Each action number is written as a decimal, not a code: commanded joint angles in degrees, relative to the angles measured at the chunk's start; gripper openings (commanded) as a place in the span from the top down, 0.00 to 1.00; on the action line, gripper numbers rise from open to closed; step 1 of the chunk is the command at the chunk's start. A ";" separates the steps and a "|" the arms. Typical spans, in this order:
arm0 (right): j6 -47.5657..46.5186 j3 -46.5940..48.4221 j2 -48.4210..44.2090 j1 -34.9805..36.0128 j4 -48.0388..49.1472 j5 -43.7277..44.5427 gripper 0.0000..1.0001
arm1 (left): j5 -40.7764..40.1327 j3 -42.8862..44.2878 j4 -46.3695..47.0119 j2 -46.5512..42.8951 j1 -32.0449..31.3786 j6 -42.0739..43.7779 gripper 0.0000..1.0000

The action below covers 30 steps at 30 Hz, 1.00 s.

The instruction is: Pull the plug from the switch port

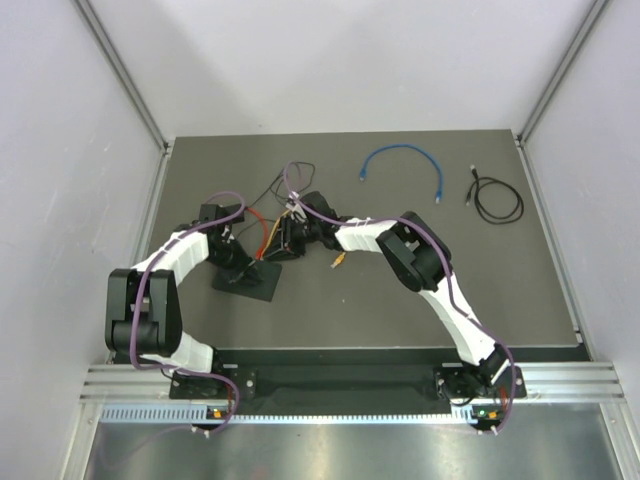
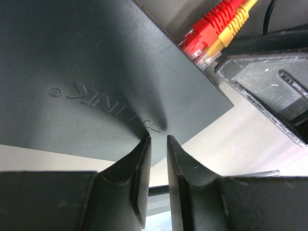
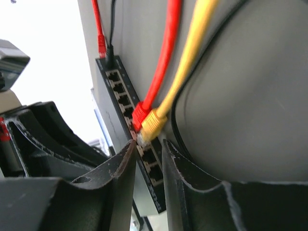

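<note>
**Right claw poised at the yellow plug, switch pinned by the left**

The left gripper (image 2: 158,142) is slightly parted, its tips at the top face of the TP-Link switch (image 2: 96,72), steadying it. The right gripper (image 3: 148,144) is parted and grasps nothing, its tips flanking the nose of the yellow plug (image 3: 154,122), which sits in the switch's port row beside the red plug (image 3: 140,113). It should probably reach further over the yellow boot, press the latch, avoid the red one, then draw straight out from the port face.
</note>
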 commanded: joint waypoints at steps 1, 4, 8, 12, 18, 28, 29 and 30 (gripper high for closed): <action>0.02 3.13 2.11 0.60 2.31 0.33 0.71 | -10.33 -2.54 -2.83 3.48 0.11 3.84 0.73; 0.98 3.75 2.99 0.69 2.92 0.33 0.71 | -10.33 -2.19 -2.92 3.74 0.11 4.10 0.73; 2.83 3.14 3.26 0.77 4.42 0.42 0.71 | -9.90 -2.19 -2.92 3.83 0.02 3.84 0.73; 2.83 3.83 3.70 0.86 3.28 0.60 0.74 | -10.07 -2.37 -2.92 3.83 0.02 4.10 0.73; 0.63 5.77 3.61 1.48 -2.08 3.23 0.76 | -9.98 -2.37 -2.92 4.10 0.02 4.10 0.73; -0.51 6.56 2.99 2.88 -7.88 6.40 0.78 | -9.90 -2.19 -2.83 4.36 0.02 4.19 0.73; -0.16 6.56 2.99 2.97 -8.41 6.75 0.79 | -9.90 -2.28 -2.83 4.36 0.02 4.19 0.73; -0.24 6.91 2.99 3.15 -9.02 6.84 0.80 | -9.98 -2.10 -2.83 4.36 0.02 4.19 0.73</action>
